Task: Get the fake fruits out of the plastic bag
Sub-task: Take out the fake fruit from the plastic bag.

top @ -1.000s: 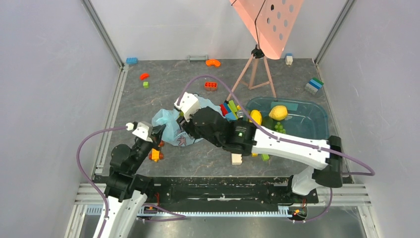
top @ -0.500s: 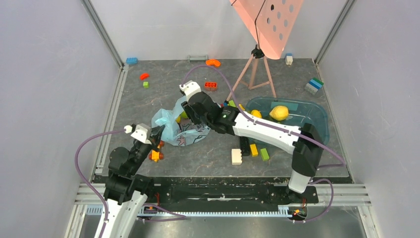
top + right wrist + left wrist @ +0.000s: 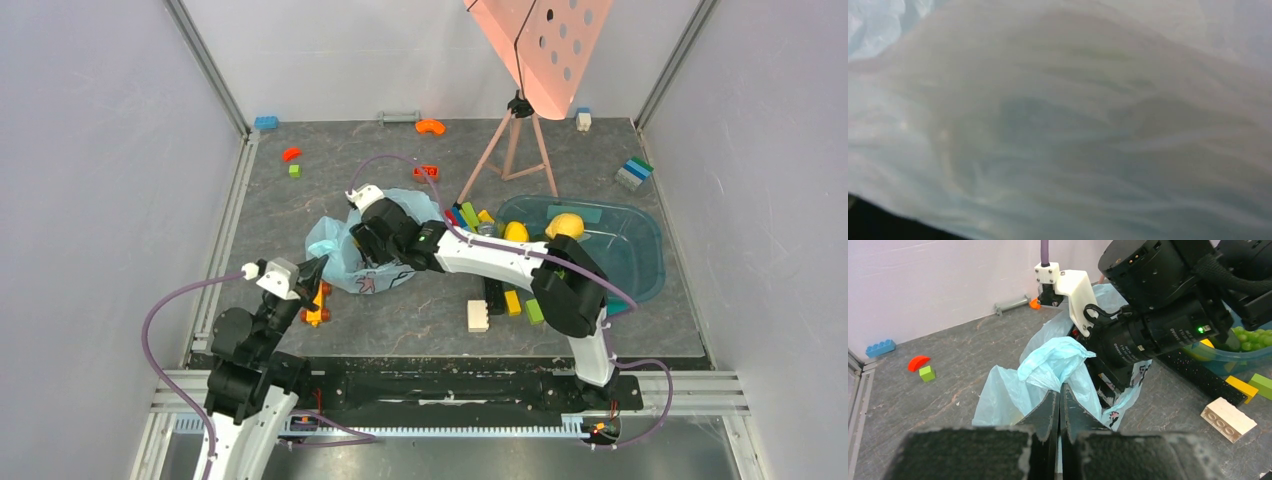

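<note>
The light blue plastic bag (image 3: 345, 262) lies left of the table's middle and also shows in the left wrist view (image 3: 1048, 360). My left gripper (image 3: 1060, 390) is shut on a fold of the bag's near edge, at the bag's near-left side in the top view (image 3: 312, 274). My right arm's wrist (image 3: 392, 232) sits over the bag's mouth, with its fingers hidden inside. The right wrist view shows only bag film (image 3: 1058, 125). A bit of yellow fruit shows in the bag. A yellow lemon (image 3: 564, 226) lies in the teal tub (image 3: 630, 250).
Green grapes (image 3: 1248, 335) lie in the tub. A cream brick (image 3: 478, 316), a black brick (image 3: 494, 294) and small yellow and green bricks lie right of the bag. An orange piece (image 3: 316, 312) lies by my left gripper. A tripod (image 3: 515, 140) with a pink panel stands behind.
My right wrist has swung left and come down over the bag's mouth, its fingers going inside. My left gripper has kept its hold on the bag and drawn back slightly.
</note>
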Robot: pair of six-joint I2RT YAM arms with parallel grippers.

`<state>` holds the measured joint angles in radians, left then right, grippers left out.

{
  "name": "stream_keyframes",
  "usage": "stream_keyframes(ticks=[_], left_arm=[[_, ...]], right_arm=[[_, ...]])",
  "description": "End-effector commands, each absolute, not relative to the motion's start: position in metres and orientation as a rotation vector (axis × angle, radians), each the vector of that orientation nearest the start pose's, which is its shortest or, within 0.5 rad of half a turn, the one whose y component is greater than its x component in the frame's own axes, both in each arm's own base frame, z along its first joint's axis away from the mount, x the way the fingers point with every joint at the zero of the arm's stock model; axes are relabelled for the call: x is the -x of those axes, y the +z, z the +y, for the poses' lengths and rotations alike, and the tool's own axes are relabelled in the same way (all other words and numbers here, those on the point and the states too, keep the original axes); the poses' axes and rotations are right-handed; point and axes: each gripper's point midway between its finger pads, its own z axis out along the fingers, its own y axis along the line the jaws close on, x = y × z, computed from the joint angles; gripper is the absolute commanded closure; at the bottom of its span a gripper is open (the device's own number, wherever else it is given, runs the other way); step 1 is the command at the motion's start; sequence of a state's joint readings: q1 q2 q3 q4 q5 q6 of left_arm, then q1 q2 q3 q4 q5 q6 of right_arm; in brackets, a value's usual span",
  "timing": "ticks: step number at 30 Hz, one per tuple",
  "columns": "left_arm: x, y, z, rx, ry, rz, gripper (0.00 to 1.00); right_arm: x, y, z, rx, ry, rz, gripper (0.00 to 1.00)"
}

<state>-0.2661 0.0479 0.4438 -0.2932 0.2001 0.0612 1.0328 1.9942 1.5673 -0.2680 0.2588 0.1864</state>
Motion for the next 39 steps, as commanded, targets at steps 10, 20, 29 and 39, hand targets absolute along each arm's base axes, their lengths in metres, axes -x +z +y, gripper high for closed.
stream_keyframes(ticks=[10, 20, 29, 39], left_arm=[[-0.173, 0.297, -0.075, -0.41, -0.244, 1.27, 0.98], [-0.181, 0.289, -0.068, -0.367, -0.213, 1.303, 0.98], [-0.185, 0.286, -0.064, -0.34, -0.195, 1.326, 0.98], [-0.186, 0.284, -0.064, -0.338, -0.199, 1.329, 0.98]], right_arm=[[-0.321, 0.131, 0.489, 0.726, 0.689, 2.017, 0.26], [-0.318, 0.113, 0.515, 0.768, 0.794, 2.028, 0.16], [-0.321, 0.075, 0.527, 0.778, 0.796, 2.082, 0.13], [-0.322, 0.041, 0.528, 0.792, 0.767, 2.127, 0.22]])
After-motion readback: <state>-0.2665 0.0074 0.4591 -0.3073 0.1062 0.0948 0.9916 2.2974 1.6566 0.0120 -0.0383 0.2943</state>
